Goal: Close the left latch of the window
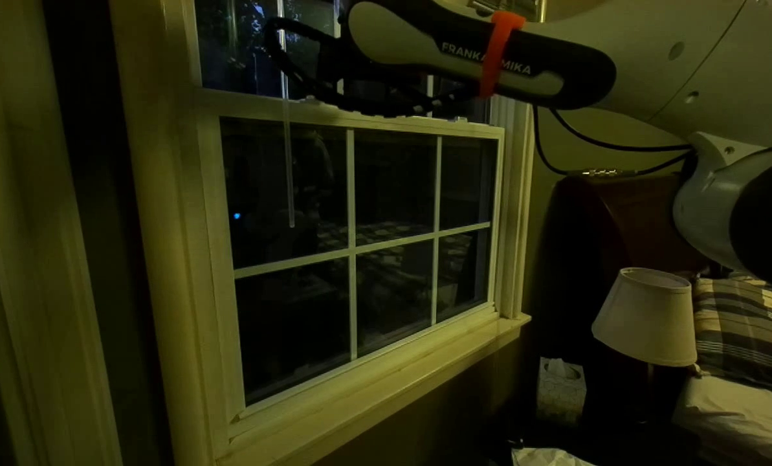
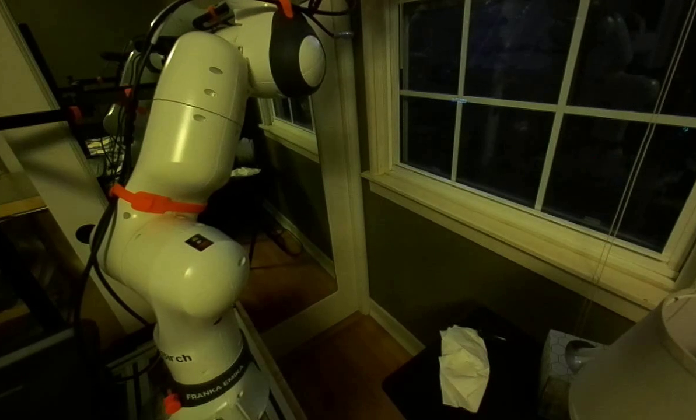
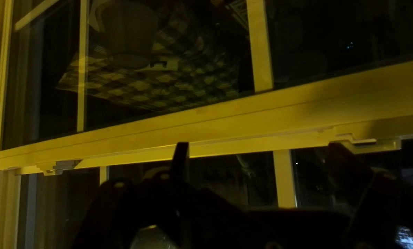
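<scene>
Wrist view: the left latch [image 3: 376, 146] runs lengthwise along the rail [image 3: 206, 127] of the window [image 3: 260, 45]; which way it points, I can't tell. My claw [image 3: 260, 147] is wide, its fingers [image 3: 180, 160] dim in shadow.

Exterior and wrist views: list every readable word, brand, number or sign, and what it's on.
"FRANKA EMIKA": black band low on the robot arm, in an exterior view.
"FRANKA ... MIKA": arm's dark side panel, orange strap across the gap.
"rch": white shell just above the band; word's start unclear.
Dark label higher on the arm: too small to read.
Wrist view: none legible.
</scene>
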Motion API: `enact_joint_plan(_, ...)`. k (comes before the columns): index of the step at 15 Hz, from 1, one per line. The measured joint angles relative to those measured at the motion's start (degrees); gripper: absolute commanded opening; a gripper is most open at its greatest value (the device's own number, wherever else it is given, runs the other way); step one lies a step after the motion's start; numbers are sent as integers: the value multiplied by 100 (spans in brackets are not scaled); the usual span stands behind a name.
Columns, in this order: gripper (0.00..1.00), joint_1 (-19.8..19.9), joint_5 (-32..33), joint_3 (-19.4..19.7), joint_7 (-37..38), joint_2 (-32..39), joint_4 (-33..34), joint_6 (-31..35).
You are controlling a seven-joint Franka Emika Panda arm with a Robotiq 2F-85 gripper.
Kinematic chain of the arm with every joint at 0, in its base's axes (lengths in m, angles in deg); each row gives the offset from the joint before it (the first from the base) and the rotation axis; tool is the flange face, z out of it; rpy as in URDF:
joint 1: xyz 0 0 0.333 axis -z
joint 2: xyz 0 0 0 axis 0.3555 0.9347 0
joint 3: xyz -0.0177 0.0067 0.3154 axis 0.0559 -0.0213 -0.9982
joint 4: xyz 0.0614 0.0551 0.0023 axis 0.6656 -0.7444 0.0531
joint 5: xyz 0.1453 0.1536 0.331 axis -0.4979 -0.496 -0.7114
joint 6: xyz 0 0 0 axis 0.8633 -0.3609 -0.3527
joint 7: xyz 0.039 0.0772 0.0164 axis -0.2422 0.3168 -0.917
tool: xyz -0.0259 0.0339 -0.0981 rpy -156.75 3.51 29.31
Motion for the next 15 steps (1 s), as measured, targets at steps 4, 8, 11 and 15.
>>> enact_joint_plan(4,100,97,-31,-68,-26,44,0,233)
enact_joint_plan(8,100,177,-55,-113,-28,98,0,386)
enact_joint_plan(11,100,218,-56,-125,-28,129,0,529)
enact_joint_plan(15,100,279,-67,-155,-28,172,0,769)
